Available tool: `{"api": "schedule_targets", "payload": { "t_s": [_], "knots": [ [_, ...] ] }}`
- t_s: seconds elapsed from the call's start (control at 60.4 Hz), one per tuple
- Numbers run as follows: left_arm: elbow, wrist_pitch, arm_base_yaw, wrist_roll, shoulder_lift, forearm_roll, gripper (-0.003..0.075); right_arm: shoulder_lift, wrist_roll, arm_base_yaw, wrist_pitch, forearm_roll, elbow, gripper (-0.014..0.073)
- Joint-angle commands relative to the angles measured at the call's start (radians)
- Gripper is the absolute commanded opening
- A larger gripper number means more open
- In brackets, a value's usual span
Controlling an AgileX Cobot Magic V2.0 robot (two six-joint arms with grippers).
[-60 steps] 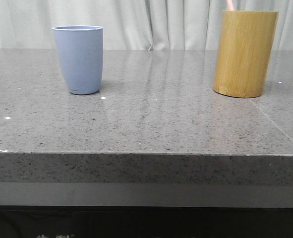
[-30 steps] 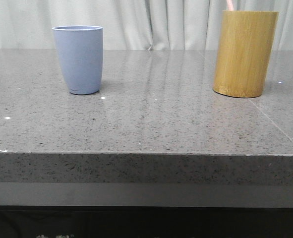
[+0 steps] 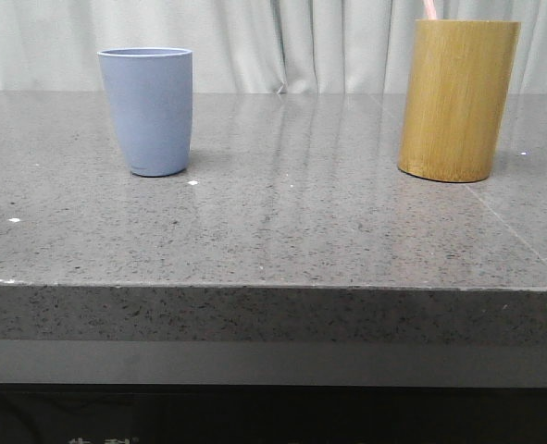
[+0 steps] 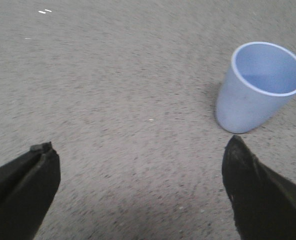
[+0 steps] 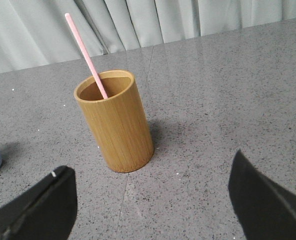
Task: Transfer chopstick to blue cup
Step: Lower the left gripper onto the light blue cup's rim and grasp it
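1. Pale pink and thin, the chopstick (image 5: 85, 54) stands leaning inside the bamboo cylinder (image 5: 116, 122), its upper end rising above the rim; we see it ahead of the right pincer (image 5: 150, 200), well apart from both of its fingers.
2. We judge the task not yet started in any visible way: the chopstick sits in the bamboo cylinder, nothing grips it, and the blue cup (image 4: 260, 86) looks empty inside from the left wrist view.
3. The right pincer is released, its two dark fingers spread wide with only grey speckled tabletop (image 5: 228, 100) between them; it holds nothing.
4. The left pincer (image 4: 137, 170) is likewise spread wide and holding nothing; the blue cup stands upright just beyond one of its fingers, off to that side rather than between the two.
5. From the front we see the blue cup and the bamboo cylinder standing well apart on the tabletop, with a short tip of the chopstick poking above the cylinder's rim.
6. What is left, as we judge it: the whole job. The right pincer must reach forward to the chopstick's free upper part, clench on it, lift it clear of the cylinder, and get it across into the blue cup.
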Motion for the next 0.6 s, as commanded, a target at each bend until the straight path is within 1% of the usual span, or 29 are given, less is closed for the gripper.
{"api": "schedule_targets", "payload": {
  "t_s": [0.0, 0.132, 0.364, 0.464, 0.58],
  "knots": [
    [-0.134, 0.007, -0.053, 0.002, 0.11, -0.015, 0.064, 0.011, -0.011, -0.003, -0.073, 0.011, -0.038, 0.0627],
    [-0.278, 0.053, -0.117, 0.002, 0.249, -0.015, 0.064, 0.011, -0.011, -0.003, -0.073, 0.011, -0.038, 0.0627],
    [-0.56, 0.251, -0.172, 0.002, 0.515, -0.015, 0.064, 0.011, -0.011, -0.003, -0.073, 0.011, -0.038, 0.0627],
    [-0.646, 0.289, -0.183, 0.002, 0.6, -0.015, 0.064, 0.011, -0.011, -0.003, -0.073, 0.011, -0.038, 0.0627],
    [-0.722, 0.302, -0.19, 0.002, 0.674, -0.015, 0.064, 0.011, -0.011, -0.003, -0.073, 0.011, -0.038, 0.0627]
  ]
}}
